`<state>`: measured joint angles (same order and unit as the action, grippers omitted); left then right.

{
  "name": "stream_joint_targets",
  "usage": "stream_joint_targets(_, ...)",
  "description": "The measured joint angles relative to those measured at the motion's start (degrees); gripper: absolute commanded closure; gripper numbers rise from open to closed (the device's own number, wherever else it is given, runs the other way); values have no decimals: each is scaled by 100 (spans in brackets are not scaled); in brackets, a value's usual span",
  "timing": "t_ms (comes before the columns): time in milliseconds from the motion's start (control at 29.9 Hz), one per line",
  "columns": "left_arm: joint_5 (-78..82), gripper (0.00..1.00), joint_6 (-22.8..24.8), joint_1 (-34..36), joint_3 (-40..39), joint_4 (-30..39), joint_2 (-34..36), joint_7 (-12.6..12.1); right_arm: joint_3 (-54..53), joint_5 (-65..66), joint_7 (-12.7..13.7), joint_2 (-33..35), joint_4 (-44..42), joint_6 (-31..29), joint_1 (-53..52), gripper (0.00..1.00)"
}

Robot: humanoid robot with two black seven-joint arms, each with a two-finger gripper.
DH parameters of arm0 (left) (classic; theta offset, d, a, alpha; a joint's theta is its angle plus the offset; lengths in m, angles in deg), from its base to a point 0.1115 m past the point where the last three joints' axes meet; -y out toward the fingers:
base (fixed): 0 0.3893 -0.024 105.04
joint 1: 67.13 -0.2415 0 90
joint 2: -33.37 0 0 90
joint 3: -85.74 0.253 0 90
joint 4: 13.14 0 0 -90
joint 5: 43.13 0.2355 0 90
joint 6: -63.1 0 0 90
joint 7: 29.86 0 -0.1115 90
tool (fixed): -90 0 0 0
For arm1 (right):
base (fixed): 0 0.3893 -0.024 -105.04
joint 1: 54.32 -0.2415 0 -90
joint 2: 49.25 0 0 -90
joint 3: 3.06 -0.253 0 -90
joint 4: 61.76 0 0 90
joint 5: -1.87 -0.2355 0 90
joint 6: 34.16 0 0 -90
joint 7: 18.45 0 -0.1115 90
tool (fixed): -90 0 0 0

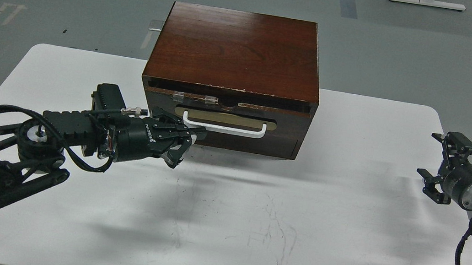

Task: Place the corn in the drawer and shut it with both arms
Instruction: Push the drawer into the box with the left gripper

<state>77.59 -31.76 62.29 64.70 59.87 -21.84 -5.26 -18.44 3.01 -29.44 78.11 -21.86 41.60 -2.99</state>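
Observation:
The drawer point(289, 128) is pushed into the dark wooden cabinet point(238, 49), its chipped front almost flush and only a thin dark slit under the cabinet top. Its white bar handle point(223, 127) sits on the tan oval plate. The corn is hidden inside. My left gripper point(190, 147) is closed and empty. Its upper fingertips point(199, 132) are at the drawer front, just below the handle's left end. My right gripper point(433, 160) is open and empty at the table's right edge, far from the cabinet.
The cabinet stands at the back middle of the white table point(250, 227). A plain dark panel point(243, 145) lies below the drawer. My left arm point(31, 145) stretches across the table's left side. Grey floor lies beyond the table.

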Motion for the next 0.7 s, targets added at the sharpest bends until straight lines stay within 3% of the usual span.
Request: stream_joint_targets(702,-9,100,-112,274,14,-473,-267,9,-7,0,0,8,-9,1,25,0)
